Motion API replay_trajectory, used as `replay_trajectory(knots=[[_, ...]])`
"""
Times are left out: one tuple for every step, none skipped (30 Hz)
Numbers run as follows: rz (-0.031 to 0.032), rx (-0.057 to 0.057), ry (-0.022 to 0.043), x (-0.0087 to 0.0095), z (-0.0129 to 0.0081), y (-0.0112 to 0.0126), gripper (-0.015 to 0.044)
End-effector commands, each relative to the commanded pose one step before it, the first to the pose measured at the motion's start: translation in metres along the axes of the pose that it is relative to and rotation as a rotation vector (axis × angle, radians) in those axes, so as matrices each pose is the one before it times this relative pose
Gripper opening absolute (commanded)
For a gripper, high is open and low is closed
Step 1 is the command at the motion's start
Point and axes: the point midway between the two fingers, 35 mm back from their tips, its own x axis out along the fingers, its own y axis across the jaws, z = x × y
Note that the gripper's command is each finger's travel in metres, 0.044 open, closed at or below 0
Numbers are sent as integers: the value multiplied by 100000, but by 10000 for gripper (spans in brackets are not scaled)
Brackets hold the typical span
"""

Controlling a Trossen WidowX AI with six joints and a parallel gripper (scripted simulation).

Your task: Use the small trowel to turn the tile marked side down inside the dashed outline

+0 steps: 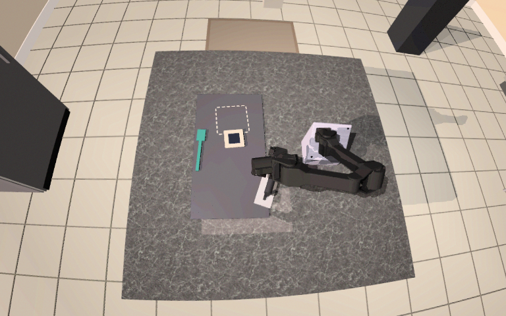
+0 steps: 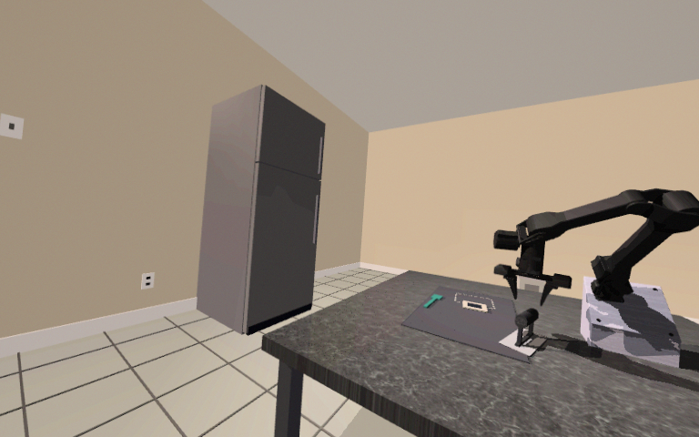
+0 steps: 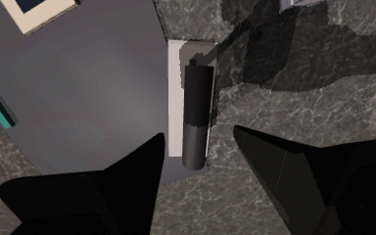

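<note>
Hovering spread above the trowel (image 3: 196,117), the jaws grasp nothing; its dark round handle lies below the gap between them. The trowel rests at the mat's (image 1: 223,186) right edge, its white blade flat. The tile (image 1: 234,138) lies on the mat with its dark mark up, at the outline's (image 1: 231,120) lower edge and not inside it. The trowel looks light and stiff. The best hold is probably across the handle at mid-length, squeezed firmly, since a smooth cylinder may twist. The thin, rigid tile hugs the mat, so the blade must wedge under an edge.
</note>
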Motion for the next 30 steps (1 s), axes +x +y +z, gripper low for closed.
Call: replay_trajectory(knots=[[1089, -9704, -2836, 303, 213, -201, 300], [270, -2043, -551, 47, 15, -22, 300], [267, -2042, -550, 46, 14, -21, 300], [265, -2042, -550, 45, 13, -21, 300], [261, -2041, -549, 44, 12, -20, 300], [258, -2040, -550, 44, 11, -20, 300], [255, -2038, -550, 43, 10, -19, 300], [278, -2247, -606, 46, 10, -20, 300], [311, -2555, -691, 52, 10, -22, 300], [308, -2569, -695, 51, 8, -21, 300], [304, -2567, -696, 49, 7, -20, 300], [299, -2565, -696, 48, 5, -19, 300], [294, -2562, -697, 47, 4, -18, 300], [289, -2559, -697, 46, 3, -17, 300], [285, -2557, -698, 44, 1, -16, 300], [280, -2554, -698, 43, 0, -15, 300], [276, -2551, -699, 42, -1, -13, 300], [265, -2495, -685, 40, -2, -12, 300], [260, -2482, -683, 38, -3, -10, 300], [256, -2479, -684, 37, -4, -9, 300], [252, -2476, -685, 36, -4, -8, 300], [248, -2473, -686, 35, -5, -7, 300], [243, -2470, -687, 33, -6, -5, 300], [239, -2466, -688, 32, -7, -4, 300], [235, -2463, -689, 31, -7, -2, 300], [231, -2459, -690, 30, -8, -1, 300], [227, -2456, -692, 29, -8, 0, 300], [208, -2289, -647, 26, -8, 2, 300], [180, -2006, -568, 22, -7, 3, 300], [173, -1957, -556, 20, -7, 3, 300]])
